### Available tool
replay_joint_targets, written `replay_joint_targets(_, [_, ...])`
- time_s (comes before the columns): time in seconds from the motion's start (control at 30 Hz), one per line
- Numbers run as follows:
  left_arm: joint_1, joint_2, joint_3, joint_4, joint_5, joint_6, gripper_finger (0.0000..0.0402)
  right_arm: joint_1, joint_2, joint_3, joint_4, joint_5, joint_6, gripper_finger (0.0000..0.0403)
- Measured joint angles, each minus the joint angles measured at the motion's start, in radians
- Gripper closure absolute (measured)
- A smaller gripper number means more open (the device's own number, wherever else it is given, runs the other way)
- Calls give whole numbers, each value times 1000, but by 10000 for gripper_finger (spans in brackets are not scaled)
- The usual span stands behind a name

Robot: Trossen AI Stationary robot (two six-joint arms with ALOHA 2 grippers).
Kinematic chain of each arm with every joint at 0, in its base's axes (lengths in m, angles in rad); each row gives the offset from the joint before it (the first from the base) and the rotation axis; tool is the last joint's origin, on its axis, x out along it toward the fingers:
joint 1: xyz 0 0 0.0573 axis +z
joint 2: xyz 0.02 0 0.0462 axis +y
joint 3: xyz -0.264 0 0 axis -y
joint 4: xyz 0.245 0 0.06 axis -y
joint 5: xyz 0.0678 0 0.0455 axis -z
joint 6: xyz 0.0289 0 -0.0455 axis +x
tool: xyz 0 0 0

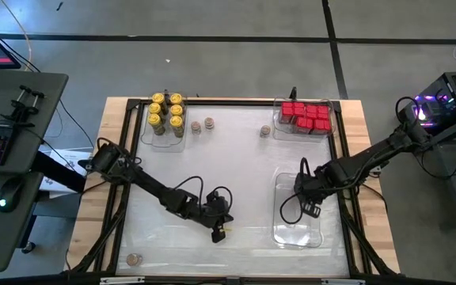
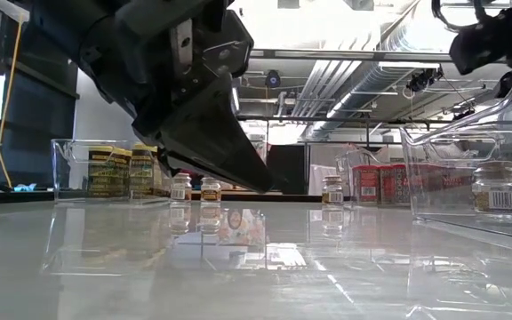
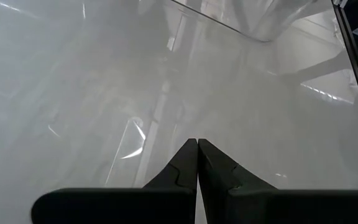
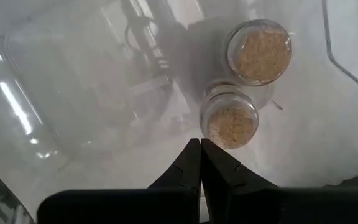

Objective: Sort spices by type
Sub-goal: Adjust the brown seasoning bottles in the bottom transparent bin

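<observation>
On the white table (image 1: 236, 170) your two dark arms reached in from either side. Your left gripper (image 1: 219, 232) hung low over the near middle of the table, its two fingers (image 3: 188, 165) pressed flat together with nothing between them and bare tabletop under them. Your right gripper (image 1: 313, 209) sat at the right side, over the near right clear tray (image 1: 279, 231), and its fingers (image 4: 191, 163) were likewise closed tight and held nothing. Straight below them, in the right wrist view, stood two tan-lidded jars (image 4: 231, 122), one just beside the other inside that tray.

At the far left, a clear tray (image 1: 182, 145) held the yellow-lidded jars (image 1: 166, 111), packed close in two rows. At the far right, another clear tray (image 1: 337, 111) held the red boxes (image 1: 305, 115), set edge to edge. Between those two trays, loose on the table, two tan-lidded jars (image 1: 203, 126) stood side by side just right of the yellow tray, and a third tan-lidded jar (image 1: 265, 132) stood just left of the red tray. One more tan-lidded jar (image 1: 134, 259) stood alone at the near left corner, well apart from everything else.

From table height, your left gripper filled the upper left of the view, with the jars in a row behind it.
</observation>
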Motion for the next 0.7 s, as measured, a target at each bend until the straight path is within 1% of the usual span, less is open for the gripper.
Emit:
replay_joint_targets(0.07, [-5,0,0,-2,-1,0,402,0,0,0,-7,-4,-14,403])
replay_joint_targets(0.23, [-5,0,0,-2,-5,0,402,-12,7,0,-15,38,-16,403])
replay_joint_targets(0.47, [-5,0,0,-3,-5,0,401,-18,52,0,-33,41,-66,403])
replay_joint_targets(0.7, [-6,0,0,-2,-5,0,401,-18,61,0,-31,36,-67,403])
